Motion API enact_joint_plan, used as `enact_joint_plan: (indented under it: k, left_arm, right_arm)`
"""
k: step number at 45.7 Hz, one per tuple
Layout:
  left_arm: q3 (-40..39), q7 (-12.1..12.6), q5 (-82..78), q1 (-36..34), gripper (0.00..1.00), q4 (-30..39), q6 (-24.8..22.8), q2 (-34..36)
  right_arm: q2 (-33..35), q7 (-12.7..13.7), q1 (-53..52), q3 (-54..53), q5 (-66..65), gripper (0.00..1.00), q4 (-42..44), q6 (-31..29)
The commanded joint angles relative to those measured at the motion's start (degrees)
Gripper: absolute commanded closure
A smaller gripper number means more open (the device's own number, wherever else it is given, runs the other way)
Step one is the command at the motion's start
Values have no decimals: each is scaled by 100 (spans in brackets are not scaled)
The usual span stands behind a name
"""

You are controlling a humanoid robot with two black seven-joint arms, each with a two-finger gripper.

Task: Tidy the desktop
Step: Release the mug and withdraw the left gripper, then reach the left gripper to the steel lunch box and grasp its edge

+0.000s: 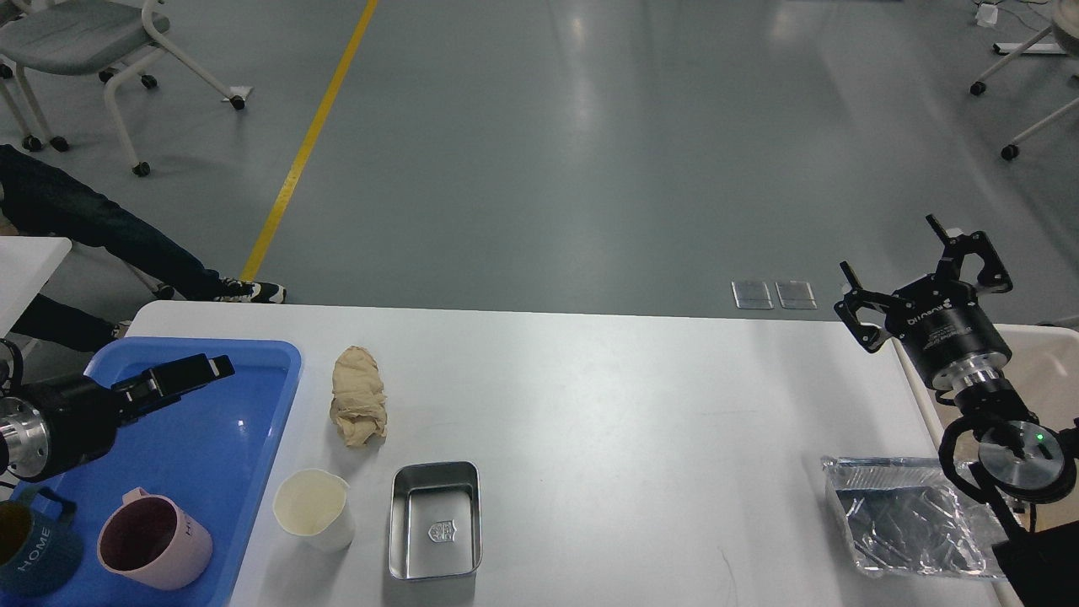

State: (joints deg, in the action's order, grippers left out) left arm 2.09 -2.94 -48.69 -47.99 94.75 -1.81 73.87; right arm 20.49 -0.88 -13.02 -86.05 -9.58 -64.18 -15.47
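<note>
The white desktop (632, 405) fills the lower part of the head view. On it lie a crumpled beige cloth (358, 396), a white cup (314, 508), an empty metal box (435, 521) and a foil tray (910, 514) at the right front. My left gripper (211, 371) reaches in from the left above the blue tray (236, 438); it is seen side-on and its fingers cannot be told apart. My right gripper (888, 244) is open and empty, raised above the desktop's right edge.
A pink mug (152, 539) and a dark blue mug marked HOME (29, 548) stand in the blue tray's front end. A beige bin (1054, 371) stands beyond the desktop's right edge. A person's legs (101, 228) and a chair (76, 34) are at the far left.
</note>
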Motion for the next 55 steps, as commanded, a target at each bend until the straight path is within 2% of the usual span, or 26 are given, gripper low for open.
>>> enact_joint_plan:
  k: [1, 22, 32, 55]
  left_arm:
    - [2, -5, 0, 141, 14, -9, -12, 40]
    - [-16, -31, 17, -35, 14, 8, -179, -294]
    - [-16, -110, 35, 510, 14, 175, -205, -294]
    - [11, -75, 0, 1477, 12, 219, -197, -760]
  right_arm:
    - [-1, 0, 1, 0, 0, 0, 2, 0]
    - [43, 0, 1, 0, -8, 0, -7, 9]
    - [7, 0, 1, 0, -8, 0, -7, 9]
    - [-1, 0, -8, 9, -8, 0, 2, 9]
